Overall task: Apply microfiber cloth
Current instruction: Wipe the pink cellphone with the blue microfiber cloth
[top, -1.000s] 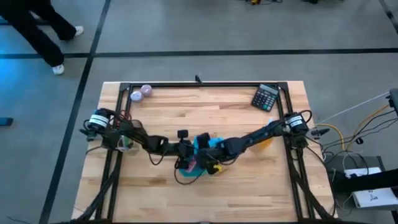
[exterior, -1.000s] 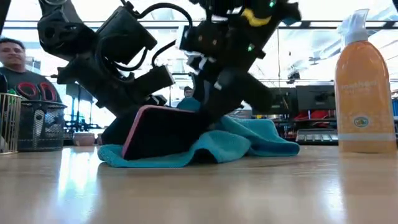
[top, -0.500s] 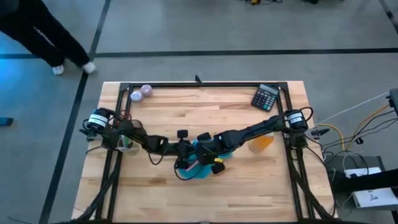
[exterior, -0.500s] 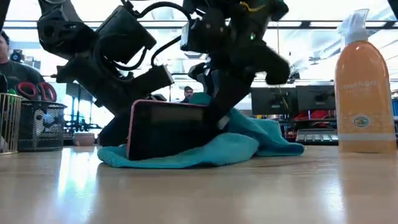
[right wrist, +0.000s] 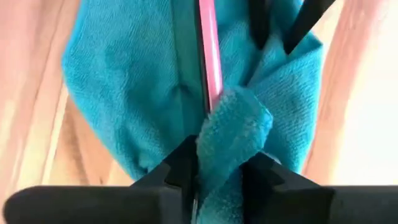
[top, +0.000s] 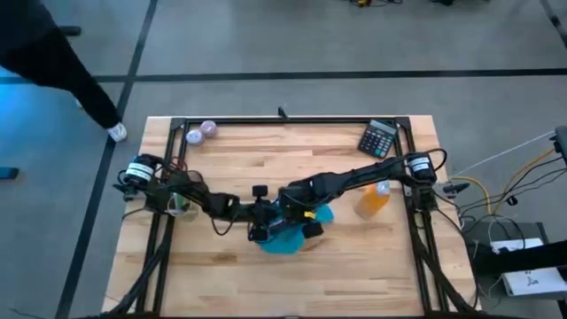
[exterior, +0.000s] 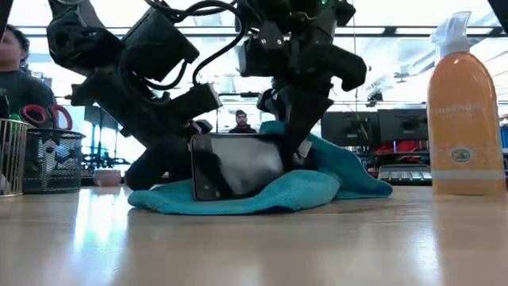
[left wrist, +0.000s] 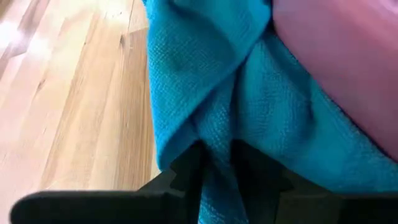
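Two grippers I observe closed on the soft teal-blue microfiber cloth: the left gripper pinches one fold, the right gripper another beside a pink-edged black phone standing on the cloth between them. Beyond the right gripper stands an orange spray bottle.

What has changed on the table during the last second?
The right gripper, shut on the microfiber cloth, swung a little right, and the phone turned until its dark screen faces the low camera. The left gripper stayed clamped on the cloth; the spray bottle did not move.
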Action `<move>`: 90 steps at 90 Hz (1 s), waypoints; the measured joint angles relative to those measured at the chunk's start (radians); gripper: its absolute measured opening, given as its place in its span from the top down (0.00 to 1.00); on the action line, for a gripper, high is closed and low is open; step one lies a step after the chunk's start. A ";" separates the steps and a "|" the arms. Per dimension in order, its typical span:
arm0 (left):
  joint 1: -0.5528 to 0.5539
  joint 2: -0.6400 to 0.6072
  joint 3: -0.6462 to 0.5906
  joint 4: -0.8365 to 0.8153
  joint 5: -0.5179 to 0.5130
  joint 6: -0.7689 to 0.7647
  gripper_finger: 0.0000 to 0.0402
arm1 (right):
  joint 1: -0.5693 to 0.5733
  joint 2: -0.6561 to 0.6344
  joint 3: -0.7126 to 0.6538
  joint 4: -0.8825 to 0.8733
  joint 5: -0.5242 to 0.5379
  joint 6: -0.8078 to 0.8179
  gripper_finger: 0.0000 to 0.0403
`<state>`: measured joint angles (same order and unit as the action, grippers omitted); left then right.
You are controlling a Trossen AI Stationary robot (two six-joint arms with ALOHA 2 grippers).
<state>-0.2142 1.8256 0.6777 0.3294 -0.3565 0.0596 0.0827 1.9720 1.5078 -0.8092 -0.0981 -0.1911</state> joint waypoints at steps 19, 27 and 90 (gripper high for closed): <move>-0.001 -0.008 0.002 -0.041 -0.032 0.030 0.81 | -0.004 0.000 0.015 -0.035 -0.003 0.001 0.74; -0.002 -0.019 0.001 -0.046 -0.059 0.051 0.81 | -0.004 0.000 0.031 -0.039 -0.002 0.000 0.72; 0.001 -0.117 -0.003 -0.224 -0.201 0.114 0.81 | -0.001 0.000 0.088 -0.041 0.256 -0.011 1.00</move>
<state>-0.2134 1.7090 0.6749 0.1051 -0.5570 0.1739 0.0815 1.9718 1.5959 -0.8501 0.1576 -0.2020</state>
